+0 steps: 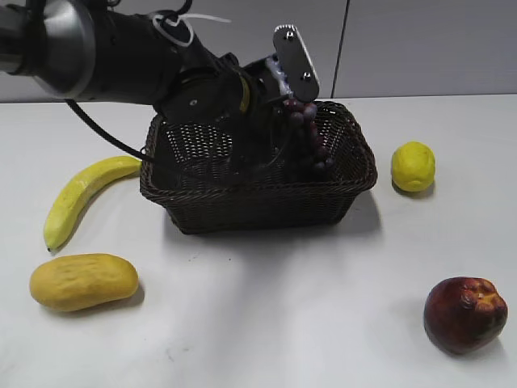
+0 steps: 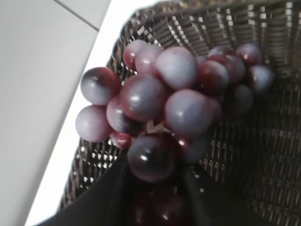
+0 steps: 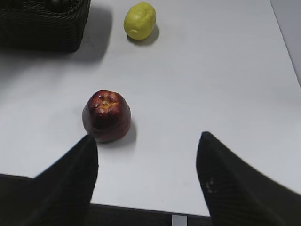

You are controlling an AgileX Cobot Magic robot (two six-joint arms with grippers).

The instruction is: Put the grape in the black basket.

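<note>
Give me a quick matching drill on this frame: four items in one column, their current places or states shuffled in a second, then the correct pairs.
Items:
1. grape
2. lemon
3. banana
4. right gripper

Places or states:
A. on the table left of the black basket
B. open, empty, above the table near the dark red fruit
C. held by the left gripper over the basket
D. on the table right of the basket

Pairs: 1-C, 2-D, 3-A, 4-B
</note>
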